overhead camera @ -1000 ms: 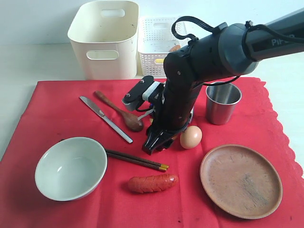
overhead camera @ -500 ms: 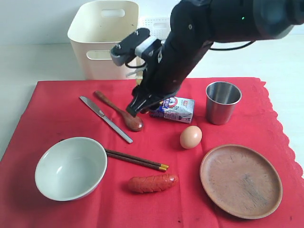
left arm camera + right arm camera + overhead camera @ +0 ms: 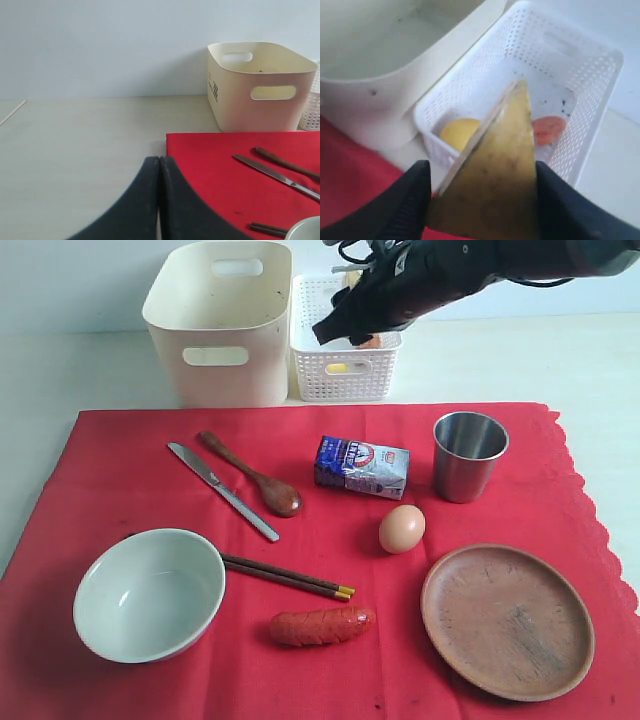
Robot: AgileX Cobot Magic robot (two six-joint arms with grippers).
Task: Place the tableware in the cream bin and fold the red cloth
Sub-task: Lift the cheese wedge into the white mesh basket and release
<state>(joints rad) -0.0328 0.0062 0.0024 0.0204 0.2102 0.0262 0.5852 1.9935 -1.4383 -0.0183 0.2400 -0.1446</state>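
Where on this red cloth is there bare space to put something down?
Bare red cloth lies at the far left corner, bordered by the metal table knife and the pale green-white bowl; another lies between the steel cup and the scalloped edge, beyond the round brown wooden plate. The middle, around the blue milk carton, brown egg and brown chopsticks, is crowded.

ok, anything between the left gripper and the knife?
Nothing visible. Only bare table and red cloth lie between the shut left gripper and the metal knife; the wooden spoon lies on the knife's far side, out of the way.
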